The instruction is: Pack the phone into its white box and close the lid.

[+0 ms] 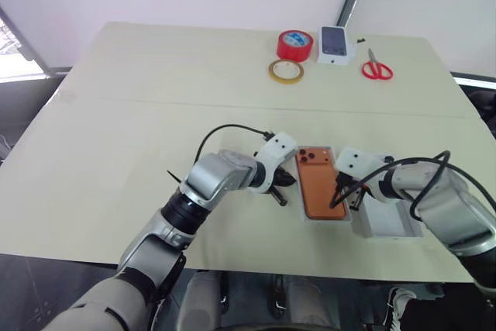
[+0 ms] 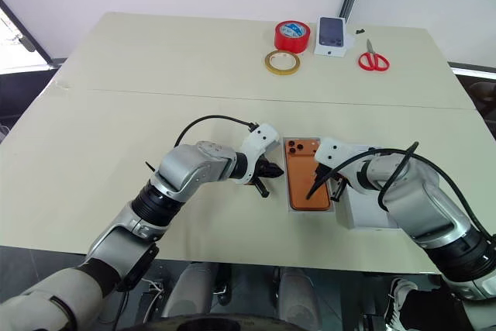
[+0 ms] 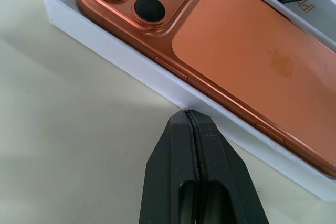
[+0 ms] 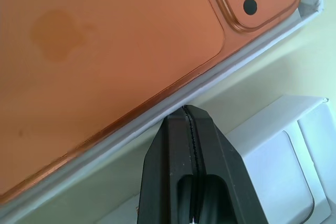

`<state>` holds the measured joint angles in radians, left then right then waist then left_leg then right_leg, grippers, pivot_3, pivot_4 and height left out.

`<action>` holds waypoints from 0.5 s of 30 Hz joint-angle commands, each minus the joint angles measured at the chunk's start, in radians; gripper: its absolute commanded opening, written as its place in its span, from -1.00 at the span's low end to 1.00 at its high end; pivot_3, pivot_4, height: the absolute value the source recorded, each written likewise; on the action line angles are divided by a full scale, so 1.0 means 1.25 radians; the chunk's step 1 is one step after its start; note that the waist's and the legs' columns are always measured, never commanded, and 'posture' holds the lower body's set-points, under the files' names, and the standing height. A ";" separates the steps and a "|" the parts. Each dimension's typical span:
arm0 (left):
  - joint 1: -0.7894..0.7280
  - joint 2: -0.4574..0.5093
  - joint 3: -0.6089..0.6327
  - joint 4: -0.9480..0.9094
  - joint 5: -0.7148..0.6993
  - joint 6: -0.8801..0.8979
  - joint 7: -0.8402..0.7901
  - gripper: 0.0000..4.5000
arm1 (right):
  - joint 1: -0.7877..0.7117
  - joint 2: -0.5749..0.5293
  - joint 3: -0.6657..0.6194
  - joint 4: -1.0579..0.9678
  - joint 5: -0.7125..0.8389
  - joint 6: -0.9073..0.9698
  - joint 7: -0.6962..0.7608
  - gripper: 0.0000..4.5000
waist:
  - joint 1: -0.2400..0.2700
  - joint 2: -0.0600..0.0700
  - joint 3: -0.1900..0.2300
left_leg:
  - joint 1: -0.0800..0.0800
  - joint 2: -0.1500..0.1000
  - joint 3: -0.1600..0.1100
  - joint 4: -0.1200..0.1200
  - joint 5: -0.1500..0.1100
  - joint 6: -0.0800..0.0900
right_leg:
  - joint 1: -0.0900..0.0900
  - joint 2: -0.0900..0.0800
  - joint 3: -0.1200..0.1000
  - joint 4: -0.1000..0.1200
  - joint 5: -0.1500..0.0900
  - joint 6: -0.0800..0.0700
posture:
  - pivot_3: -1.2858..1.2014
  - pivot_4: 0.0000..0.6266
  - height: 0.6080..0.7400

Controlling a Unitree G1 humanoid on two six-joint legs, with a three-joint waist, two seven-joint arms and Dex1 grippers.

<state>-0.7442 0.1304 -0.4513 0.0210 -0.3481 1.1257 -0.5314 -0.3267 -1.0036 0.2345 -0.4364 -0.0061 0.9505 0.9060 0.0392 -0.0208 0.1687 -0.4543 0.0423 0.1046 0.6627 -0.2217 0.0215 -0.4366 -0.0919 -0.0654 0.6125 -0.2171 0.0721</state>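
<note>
The orange phone lies camera side up inside the shallow white box near the table's front edge. My left gripper is shut, its tip right at the box's left wall. My right gripper is also shut, with its tip against the right wall and nothing held. Just right of the box, partly under my right arm, lies a white cardboard piece with a recessed panel inside. I cannot tell whether it is the lid.
At the far side of the table are a red tape roll, a yellow tape ring, a small white box with a phone picture and red scissors. The table's front edge runs close below the box.
</note>
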 commanded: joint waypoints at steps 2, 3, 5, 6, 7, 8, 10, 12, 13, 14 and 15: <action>0.018 0.026 0.036 -0.079 -0.024 0.018 -0.022 -0.98 | -0.019 -0.047 -0.105 -0.027 0.058 -0.019 0.045 -1.00 | -0.002 0.000 0.000 | 0.000 0.000 0.000 0.000 0.000 0.000 | -0.001 0.000 0.000 0.000 0.000 0.000 | 0.03 -0.52 1.00; 0.027 0.043 0.057 -0.098 -0.030 0.023 -0.024 -0.98 | -0.027 -0.053 -0.131 -0.023 0.079 -0.005 0.057 -1.00 | -0.002 0.000 0.000 | 0.000 0.000 0.000 0.000 0.000 0.000 | -0.001 0.001 0.000 0.000 0.000 0.000 | 0.03 -0.52 1.00; 0.051 0.084 0.095 -0.141 -0.037 0.013 -0.029 -0.98 | -0.041 -0.062 -0.172 -0.022 0.128 0.044 0.083 -1.00 | -0.007 0.001 0.001 | 0.000 0.001 0.000 0.000 0.000 0.000 | -0.001 0.001 0.000 0.001 0.000 0.000 | 0.03 -0.52 1.00; 0.060 0.096 0.104 -0.154 -0.038 0.004 -0.030 -0.98 | -0.044 -0.064 -0.181 -0.023 0.146 0.064 0.089 -1.00 | -0.009 0.001 0.001 | 0.000 0.002 0.000 0.000 0.000 0.000 | -0.002 0.002 0.000 0.001 0.000 0.000 | 0.03 -0.52 1.00; 0.076 0.117 0.111 -0.176 -0.034 -0.022 -0.036 -1.00 | -0.048 -0.064 -0.189 -0.029 0.173 0.108 0.095 -0.89 | -0.009 0.001 0.001 | 0.000 0.003 0.000 0.000 0.000 0.000 | -0.002 0.003 0.000 0.002 0.000 0.000 | 0.03 -0.52 1.00; 0.091 0.139 0.116 -0.195 -0.031 -0.047 -0.046 -1.00 | -0.048 -0.063 -0.194 -0.037 0.194 0.147 0.096 -0.76 | -0.010 0.001 0.001 | 0.000 0.003 0.000 0.000 0.000 0.000 | -0.002 0.003 0.000 0.002 0.000 0.000 | 0.03 -0.52 1.00; 0.133 0.182 0.131 -0.235 -0.024 -0.142 -0.081 -1.00 | -0.056 -0.042 -0.199 -0.045 0.217 0.251 0.060 -0.41 | -0.010 0.001 0.001 | 0.000 0.004 0.000 0.000 0.000 0.000 | -0.002 0.003 0.000 0.002 0.000 0.000 | 0.03 -0.52 1.00; 0.172 0.216 0.139 -0.266 -0.020 -0.229 -0.116 -1.00 | -0.074 -0.015 -0.200 -0.037 0.221 0.335 0.010 0.03 | -0.014 0.002 0.001 | 0.000 0.004 0.000 0.000 0.000 0.000 | -0.002 0.002 0.000 0.002 0.000 0.000 | 0.03 -0.52 1.00; 0.199 0.244 0.138 -0.287 -0.011 -0.280 -0.140 -1.00 | -0.096 0.008 -0.209 -0.021 0.227 0.399 -0.012 0.27 | -0.017 0.002 0.001 | -0.001 0.004 0.001 0.000 0.000 0.000 | -0.002 0.001 0.001 0.002 0.000 0.000 | 0.03 -0.52 1.00; 0.219 0.263 0.137 -0.300 -0.004 -0.318 -0.157 -1.00 | -0.113 0.024 -0.217 -0.010 0.234 0.446 -0.028 0.27 | -0.021 0.002 0.000 | -0.001 0.003 0.001 0.000 0.000 -0.001 | -0.003 0.000 0.001 0.002 0.000 -0.001 | 0.03 -0.52 1.00; 0.239 0.282 0.136 -0.314 0.000 -0.353 -0.176 -1.00 | -0.132 0.041 -0.227 0.006 0.240 0.492 -0.046 0.27 | -0.022 0.003 0.000 | -0.001 0.003 0.001 0.000 0.000 -0.001 | -0.003 -0.001 0.001 0.002 0.001 -0.001 | 0.03 -0.52 1.00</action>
<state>-0.4534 0.4674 -0.2960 -0.3134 -0.3605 0.7691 -0.7124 -0.4555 -0.9601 0.0067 -0.4354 0.2793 1.4820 0.8835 0.0118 -0.0172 0.1693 -0.4561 0.0455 0.1063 0.6629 -0.2221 0.0200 -0.4408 -0.0937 -0.0644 0.6146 -0.2163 0.0709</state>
